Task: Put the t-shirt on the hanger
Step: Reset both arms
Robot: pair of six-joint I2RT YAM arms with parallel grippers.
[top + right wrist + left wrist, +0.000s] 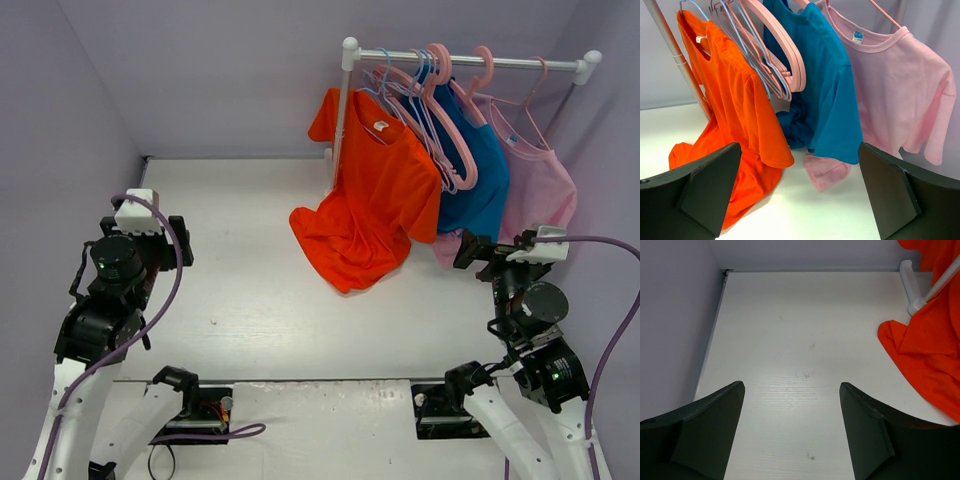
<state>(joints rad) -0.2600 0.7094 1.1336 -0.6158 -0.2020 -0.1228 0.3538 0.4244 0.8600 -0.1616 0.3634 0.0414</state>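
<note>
Top external, t-shirt point(375, 190) hanging from rail point(520, 63), left tool point(791, 386), right tool point(800, 146) both apart

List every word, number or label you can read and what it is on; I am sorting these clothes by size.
Small white neck label on the bright orange-red cloth t-shirt: too small to read.
Small blue neck label on the pale pink cloth top: too blurred to read.
No other text shows.

The t-shirt point(380, 190) hangs from the hanger point(384, 76) on the rail point(500, 63) (hem pooled on the bench point(230, 290)), beside a blue shirt point(482, 185) and pink top point(542, 190).
</note>
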